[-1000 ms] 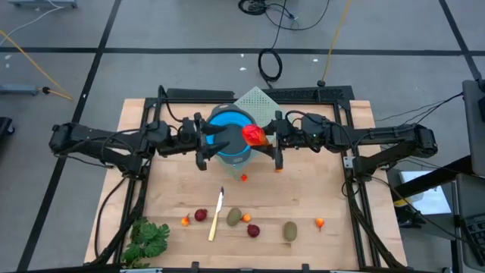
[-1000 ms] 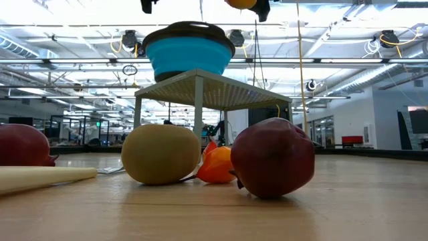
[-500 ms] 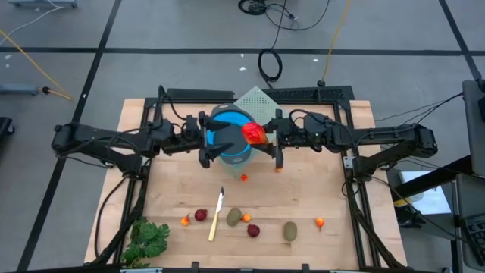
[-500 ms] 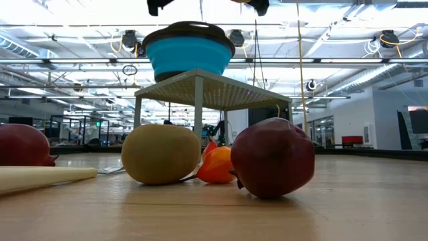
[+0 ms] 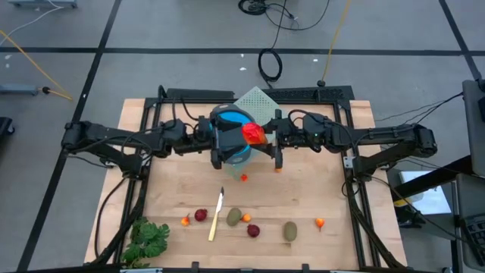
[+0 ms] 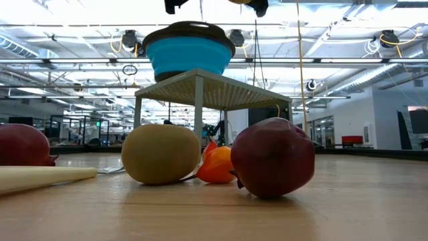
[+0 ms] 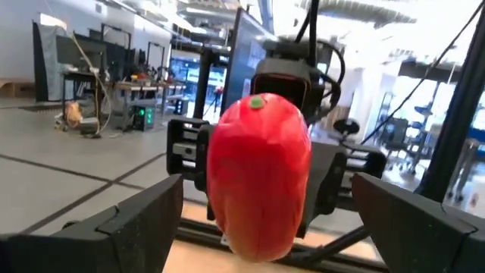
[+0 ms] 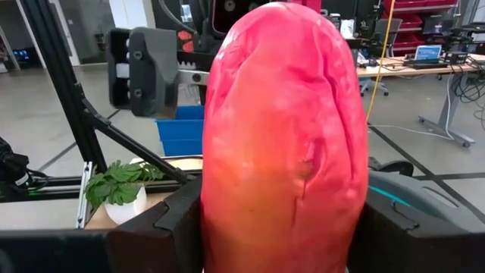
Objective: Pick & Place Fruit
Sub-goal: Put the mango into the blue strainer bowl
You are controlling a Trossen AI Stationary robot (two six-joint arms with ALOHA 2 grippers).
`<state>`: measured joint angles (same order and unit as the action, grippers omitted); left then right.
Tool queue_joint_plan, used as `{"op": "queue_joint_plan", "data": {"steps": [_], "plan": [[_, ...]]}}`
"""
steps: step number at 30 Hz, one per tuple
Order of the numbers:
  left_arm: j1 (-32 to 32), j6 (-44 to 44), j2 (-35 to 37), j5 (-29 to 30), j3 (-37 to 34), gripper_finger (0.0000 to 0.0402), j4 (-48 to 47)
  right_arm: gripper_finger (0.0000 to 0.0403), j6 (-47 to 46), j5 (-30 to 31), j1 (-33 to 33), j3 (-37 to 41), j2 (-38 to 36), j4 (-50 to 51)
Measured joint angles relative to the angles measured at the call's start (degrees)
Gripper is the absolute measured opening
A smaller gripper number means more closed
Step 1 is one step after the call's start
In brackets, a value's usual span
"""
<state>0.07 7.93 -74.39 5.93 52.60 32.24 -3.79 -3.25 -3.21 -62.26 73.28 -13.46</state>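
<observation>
Both arms stretched inward, meeting mid-counter. Right gripper (image 5: 260,135) clamped on oblong fruit (image 5: 254,134). Left gripper (image 5: 225,141) facing it, fingers spread wide.

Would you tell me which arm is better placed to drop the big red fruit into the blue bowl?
The right: its gripper is shut on the red fruit at the blue bowl's edge. The left gripper is open, holding nothing.

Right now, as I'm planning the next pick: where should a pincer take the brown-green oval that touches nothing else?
Across its narrow middle, straight from above: the brown-green oval lies flat, nothing touching its long sides. The left pincer is open; the right pincer holds the red fruit.
</observation>
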Motion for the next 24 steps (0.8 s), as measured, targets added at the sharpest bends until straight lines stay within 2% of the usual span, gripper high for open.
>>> {"op": "queue_joint_plan", "data": {"steps": [8, 14, 24], "plan": [[1.32, -1.01, -2.68, -0.6, 6.14, 0.0391, -6.93, 0.022, 0.02, 0.03, 0.78, 0.0, 0.02, -0.04], [2.11, -1.27, -4.72, -4.56, 8.63, 0.0392, -6.58, 0.0219, 0.02, 0.08, 1.05, 0.0, 0.02, -0.06], [2.11, -1.48, -6.94, -5.99, 9.65, 0.0392, -6.35, 0.022, -0.02, 0.12, 1.07, 0.0, 0.02, -0.04]]}}
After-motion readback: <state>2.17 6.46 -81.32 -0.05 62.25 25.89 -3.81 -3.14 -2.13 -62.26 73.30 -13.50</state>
